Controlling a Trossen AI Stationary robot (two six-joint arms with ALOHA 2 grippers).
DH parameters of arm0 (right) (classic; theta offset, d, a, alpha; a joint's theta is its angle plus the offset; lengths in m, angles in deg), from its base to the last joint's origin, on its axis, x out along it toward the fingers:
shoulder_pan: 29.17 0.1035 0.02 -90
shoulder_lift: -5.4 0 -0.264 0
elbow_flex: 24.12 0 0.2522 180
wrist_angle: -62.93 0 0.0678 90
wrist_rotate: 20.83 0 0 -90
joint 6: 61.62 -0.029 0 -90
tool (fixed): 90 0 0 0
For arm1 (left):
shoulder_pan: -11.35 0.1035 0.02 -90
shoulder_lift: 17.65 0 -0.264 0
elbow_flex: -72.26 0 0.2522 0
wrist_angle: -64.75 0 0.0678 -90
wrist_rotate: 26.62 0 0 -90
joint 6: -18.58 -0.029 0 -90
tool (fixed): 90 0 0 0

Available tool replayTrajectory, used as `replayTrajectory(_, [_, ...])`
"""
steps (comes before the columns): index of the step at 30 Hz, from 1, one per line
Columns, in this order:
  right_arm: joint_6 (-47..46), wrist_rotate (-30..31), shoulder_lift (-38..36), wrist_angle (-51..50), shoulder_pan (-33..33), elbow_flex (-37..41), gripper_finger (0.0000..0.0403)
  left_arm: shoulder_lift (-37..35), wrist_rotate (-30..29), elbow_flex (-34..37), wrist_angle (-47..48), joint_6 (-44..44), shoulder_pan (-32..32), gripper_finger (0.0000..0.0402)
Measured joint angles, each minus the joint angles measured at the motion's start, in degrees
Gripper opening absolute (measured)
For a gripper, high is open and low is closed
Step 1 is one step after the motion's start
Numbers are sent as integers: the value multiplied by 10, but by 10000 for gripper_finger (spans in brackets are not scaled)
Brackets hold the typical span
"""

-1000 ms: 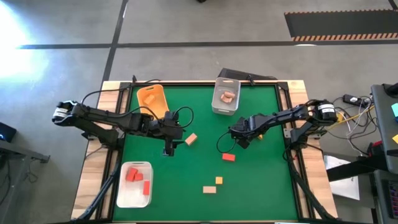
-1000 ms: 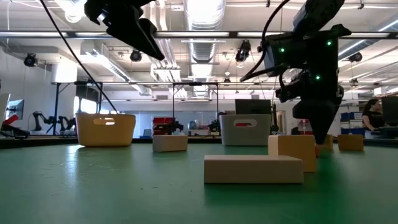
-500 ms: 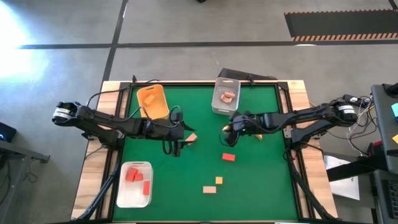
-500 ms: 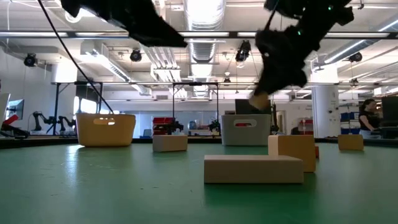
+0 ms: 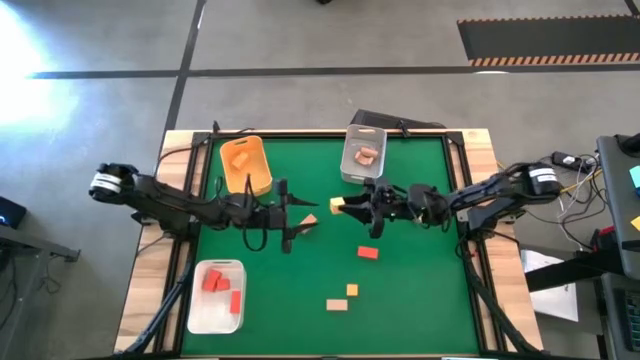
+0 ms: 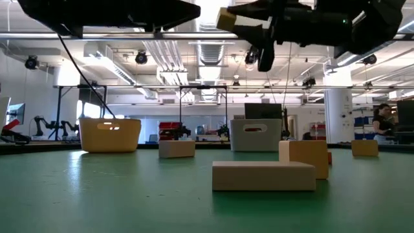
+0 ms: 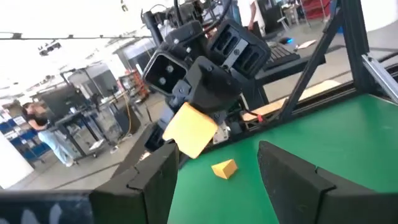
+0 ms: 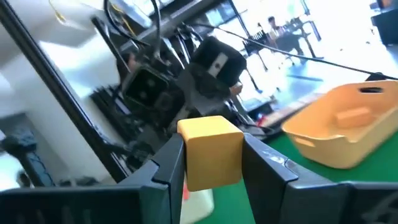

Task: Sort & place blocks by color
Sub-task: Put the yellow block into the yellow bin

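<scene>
Table (image 5: 420,290) first: green top, orange bin (image 5: 245,164) at 11 o'clock, clear bin (image 5: 362,156) at 12, white bin (image 5: 217,296) at 7. Right tool (image 5: 340,206) near centre is pinching a yellow block (image 5: 337,205). Left tool (image 5: 300,213) faces it, spread, probably empty. Loose blocks (image 5: 340,297) lie around 6.

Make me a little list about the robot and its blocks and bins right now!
right gripper: shut on a yellow block, held up over the middle of the table
left gripper: fingers open, empty, facing the right gripper
orange bin: far left, one block inside
clear bin: far middle, tan blocks inside
white bin: near left, red blocks inside
loose on the green mat: one red block, more near the front
</scene>
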Motion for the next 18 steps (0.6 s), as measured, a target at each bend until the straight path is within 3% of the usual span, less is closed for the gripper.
replayTrajectory(8, [-62,-23,84,29,-1,-40,111,72,-19,1,-84,-61,0,203])
replayTrajectory(18, [-79,-25,96,32,-2,-54,111,83,-45,7,-127,-88,-2,202])
